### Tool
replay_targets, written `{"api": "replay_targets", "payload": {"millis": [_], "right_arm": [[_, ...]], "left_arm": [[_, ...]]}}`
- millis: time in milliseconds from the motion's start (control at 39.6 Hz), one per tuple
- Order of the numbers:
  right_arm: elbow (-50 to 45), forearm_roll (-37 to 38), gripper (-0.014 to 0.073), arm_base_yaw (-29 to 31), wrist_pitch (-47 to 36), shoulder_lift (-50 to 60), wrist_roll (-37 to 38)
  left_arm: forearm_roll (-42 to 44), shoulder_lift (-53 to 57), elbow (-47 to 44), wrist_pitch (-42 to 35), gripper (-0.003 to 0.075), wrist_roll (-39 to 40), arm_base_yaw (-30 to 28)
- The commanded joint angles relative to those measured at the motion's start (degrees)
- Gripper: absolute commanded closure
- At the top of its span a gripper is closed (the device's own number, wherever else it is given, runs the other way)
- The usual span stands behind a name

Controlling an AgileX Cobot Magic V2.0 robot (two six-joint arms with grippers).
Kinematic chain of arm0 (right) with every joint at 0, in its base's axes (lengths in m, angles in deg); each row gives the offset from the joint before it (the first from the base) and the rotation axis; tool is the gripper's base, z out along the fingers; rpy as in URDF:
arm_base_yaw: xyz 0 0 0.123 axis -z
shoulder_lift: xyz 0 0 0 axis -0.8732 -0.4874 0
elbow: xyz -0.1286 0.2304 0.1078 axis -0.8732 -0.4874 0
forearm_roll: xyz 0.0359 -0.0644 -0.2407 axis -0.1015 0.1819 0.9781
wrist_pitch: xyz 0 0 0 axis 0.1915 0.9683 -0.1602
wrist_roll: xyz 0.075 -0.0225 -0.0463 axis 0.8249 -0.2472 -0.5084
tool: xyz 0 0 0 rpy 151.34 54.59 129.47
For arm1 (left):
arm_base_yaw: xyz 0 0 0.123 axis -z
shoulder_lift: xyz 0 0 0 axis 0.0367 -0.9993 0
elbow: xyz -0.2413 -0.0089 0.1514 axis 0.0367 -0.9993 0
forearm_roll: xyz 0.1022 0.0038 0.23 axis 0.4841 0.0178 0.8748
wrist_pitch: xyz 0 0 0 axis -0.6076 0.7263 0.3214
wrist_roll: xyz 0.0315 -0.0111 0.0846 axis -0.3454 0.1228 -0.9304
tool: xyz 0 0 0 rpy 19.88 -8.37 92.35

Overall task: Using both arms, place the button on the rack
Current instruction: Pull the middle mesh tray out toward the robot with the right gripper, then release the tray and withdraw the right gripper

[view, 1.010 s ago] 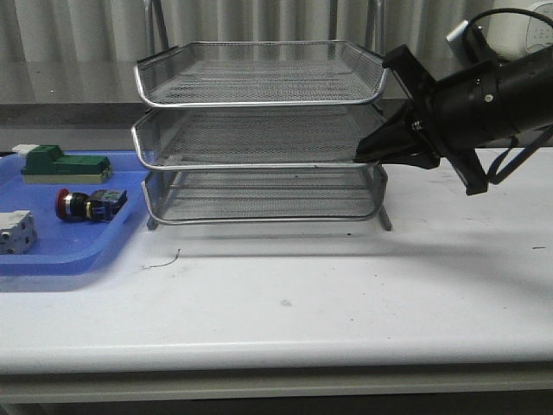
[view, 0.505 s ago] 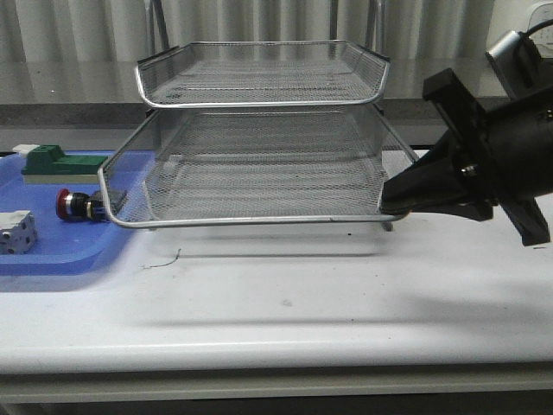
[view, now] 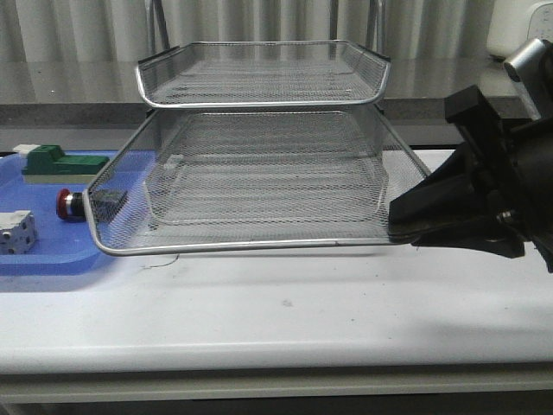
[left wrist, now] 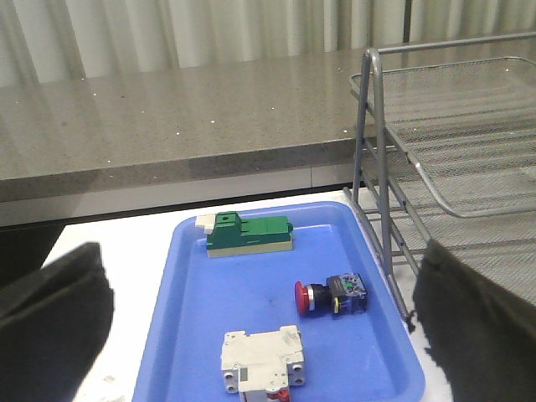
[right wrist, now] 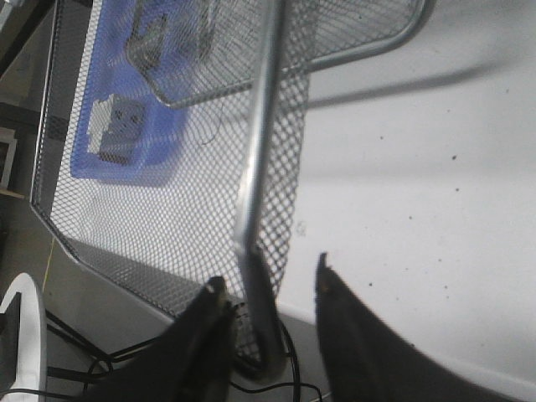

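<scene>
The button [left wrist: 331, 296], red cap and black body, lies on its side in the blue tray [left wrist: 184, 335]. In the front view the button [view: 67, 204] shows partly behind mesh. The silver rack [view: 259, 73] stands mid-table, and its middle tier [view: 242, 246] is drawn far out toward the front. My right gripper [view: 404, 223] is at that tier's front right corner. In the right wrist view its fingers [right wrist: 268, 280] straddle the chrome rim [right wrist: 264, 126] with a gap on one side. My left gripper [left wrist: 261, 322] hangs wide open above the tray, holding nothing.
A green block [left wrist: 251, 234] and a white breaker [left wrist: 261, 360] share the blue tray [view: 34, 259] left of the rack. A grey counter [left wrist: 167, 117] runs behind the table. The pulled-out tier overlaps the tray's right edge in the front view.
The middle tier has slid out toward the front, now covering part of the button in the front view. My right gripper has moved forward with the rim.
</scene>
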Motion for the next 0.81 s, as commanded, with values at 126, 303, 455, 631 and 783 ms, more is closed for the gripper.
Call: {"api": "replay_targets", "payload": {"millis": [126,303,455,631,783], "right_arm": [[1.07,-2.31,0.0115,0.7,4.3,5.08,-1.56],[1.78,5.02,0.0221,2.71,-3.1,13.28,2.74],[4.03,18.04,0.0368,2.98,-13.79,20.99,10.48],[8.58,30.67,0.0595,2.85,-14.59,26.21,19.82],[13.35,41.27,0.0703,2.08,-12.4,28.1,25.79]], "left_arm": [[-0.15,-0.6,1.96,-4.27,0.0029,0.1,-0.21],[-0.15,-0.6,1.96,-4.27,0.0029,0.1,-0.21],[-0.15,-0.6,1.96,-4.27,0.0029,0.1,-0.21],[-0.15,-0.6,1.96,-4.27,0.0029,0.1,-0.21],[-0.15,-0.6,1.96,-4.27,0.0029,0.1,-0.21]]}}
